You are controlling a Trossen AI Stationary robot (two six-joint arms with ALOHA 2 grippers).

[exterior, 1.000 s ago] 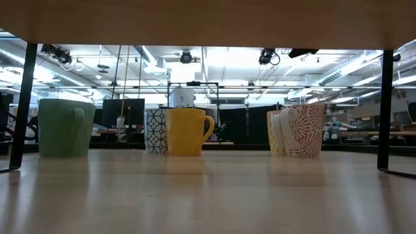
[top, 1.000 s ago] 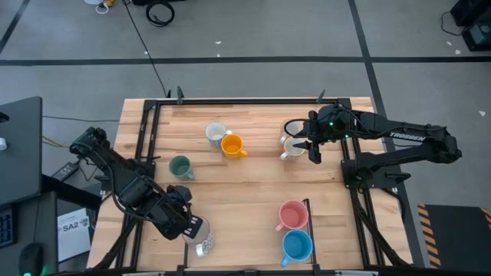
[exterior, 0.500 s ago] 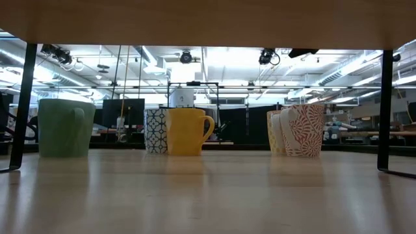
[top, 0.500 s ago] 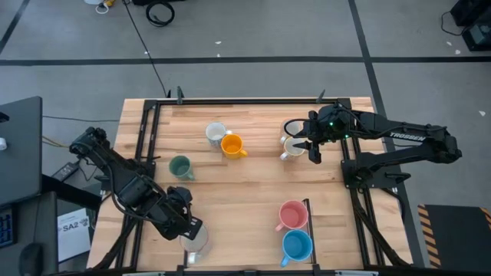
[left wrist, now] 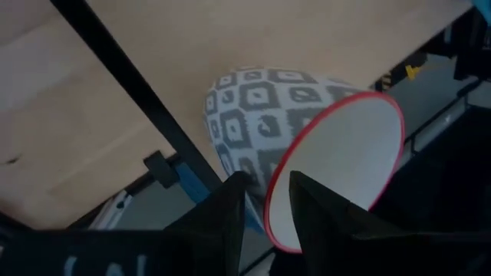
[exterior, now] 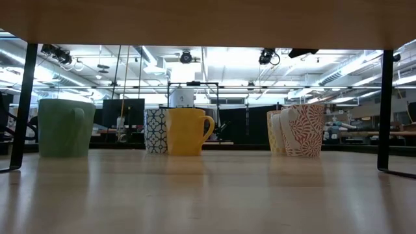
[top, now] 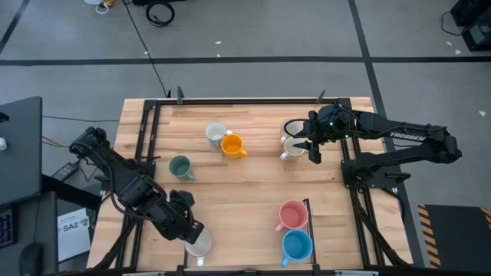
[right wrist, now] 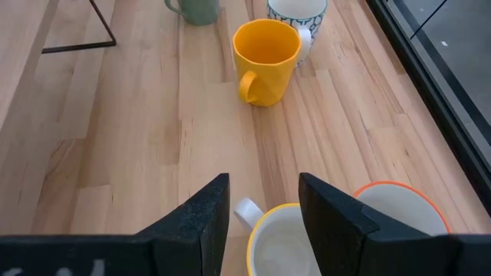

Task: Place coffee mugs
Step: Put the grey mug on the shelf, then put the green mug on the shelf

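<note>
Left pincer (left wrist: pixel 265 201) is part open around patterned mug (left wrist: pixel 307 146) rim near table (top: pixel 230 188) edge.

A wooden table (top: pixel 245 188) with a black metal frame (top: pixel 146 130) stands on a grey floor (top: pixel 253 31) crossed by dark lines. Black cables (top: pixel 159 13) lie on the floor beyond it. A dark desk (top: pixel 19 149) sits beside the table. At table height, a large hall shows, with bright ceiling lights (exterior: pixel 338 71) and monitors (exterior: pixel 123 110).

Two mugs (top: pixel 225 139) back centre, one mug (top: pixel 180 166) left, two mugs (top: pixel 294 230) front right
</note>
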